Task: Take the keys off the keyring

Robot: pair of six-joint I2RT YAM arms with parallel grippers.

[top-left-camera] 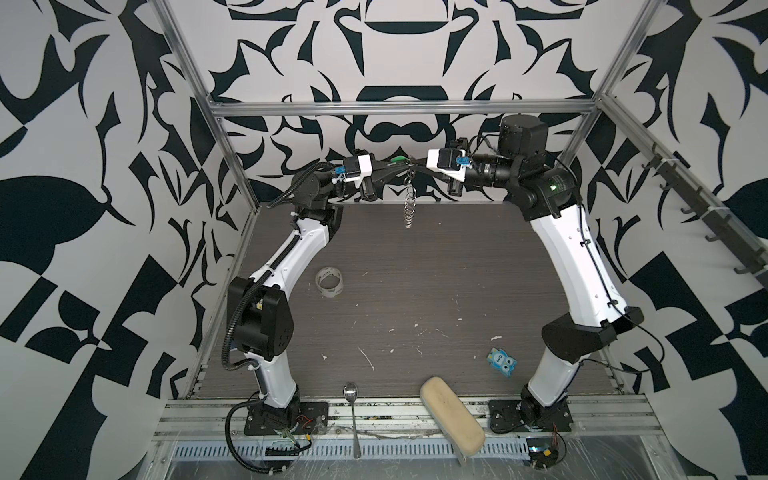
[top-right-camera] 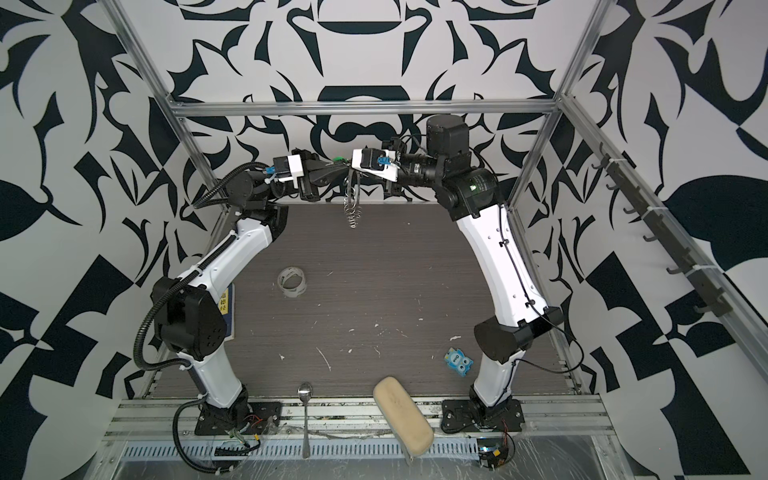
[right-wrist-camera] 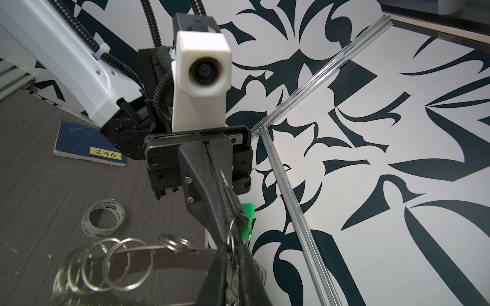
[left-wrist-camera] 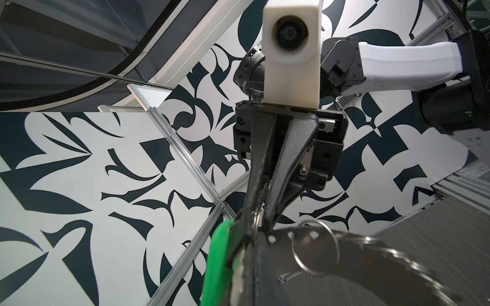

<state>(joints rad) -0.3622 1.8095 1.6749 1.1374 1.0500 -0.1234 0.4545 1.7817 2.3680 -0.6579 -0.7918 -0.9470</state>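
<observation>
Green key (left-wrist-camera: 218, 262) sits clamped in the fully closed left pincer (top-left-camera: 400, 165), mid-air above the bench's (top-left-camera: 415, 291) far edge. Right pincer (top-left-camera: 417, 164) pinches nearly shut on the keyring (top-left-camera: 409, 203), its rings dangling below. Likely best: hold ring firm, work key round the coil, no yanking.

One key (top-left-camera: 398, 158), one keyring (top-left-camera: 409, 208), one tape roll (top-left-camera: 330, 292), one spoon (top-left-camera: 350, 391).

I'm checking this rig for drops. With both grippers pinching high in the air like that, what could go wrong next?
1. The keyring dangles high above the table. If the right gripper slips off the thin ring wire, the loop may swing or drop.
2. The left gripper pinches the green key with its head sticking out sideways. A pull could twist it loose before it clears the ring.
</observation>
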